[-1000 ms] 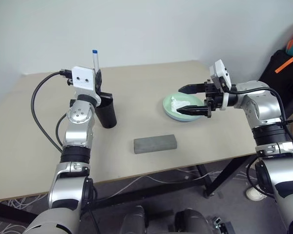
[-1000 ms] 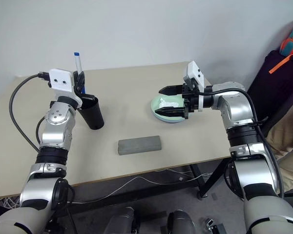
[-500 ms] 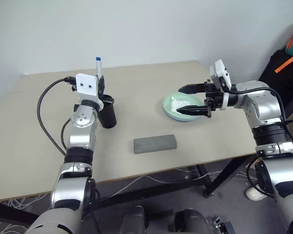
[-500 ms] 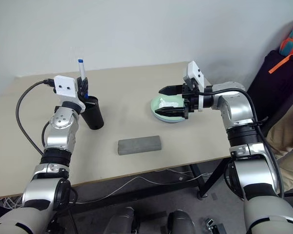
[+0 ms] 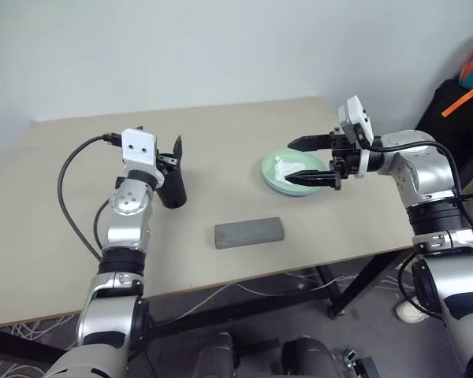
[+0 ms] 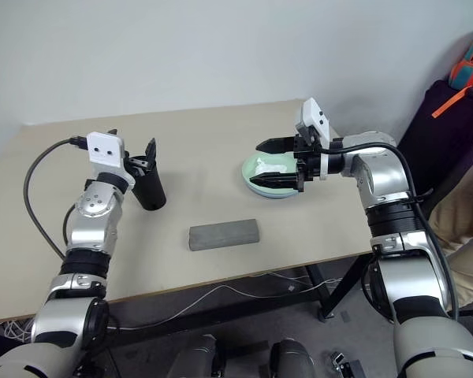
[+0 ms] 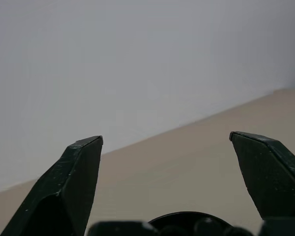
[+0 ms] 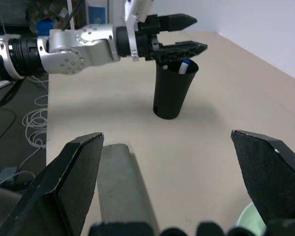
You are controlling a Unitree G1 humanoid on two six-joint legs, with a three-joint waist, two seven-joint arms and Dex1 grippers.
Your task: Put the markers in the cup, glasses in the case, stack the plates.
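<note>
A beige table point(image 5: 244, 142) carries the scene. The black cup point(image 5: 172, 183) stands upright toward the table's left side, about midway between the far and near edges. The left gripper point(image 5: 170, 150) hovers right over the cup's rim, its two black fingers spread wide and pinching nothing. From the right wrist view, a marker point(image 8: 185, 65) with a blue cap shows inside the cup, leaning against the rim just beneath those open fingers; whether a second marker lies in there with it cannot be told.

The grey case point(image 5: 250, 232) lies flat and closed near the middle of the near edge, its long side running along that edge, well apart from the cup and clear of both arms. Whether the glasses are inside cannot be told.

Toward the right side of the table sits a pale green plate point(image 5: 273, 172), a crumpled white tissue point(image 5: 286, 164) resting in it. A second plate cannot be made out apart from it. The right gripper point(image 5: 298, 160) points leftward across the table and hangs over this plate, its fingers also fully spread, one above the other, holding nothing. The lower finger is well above the plate, not touching it.
</note>
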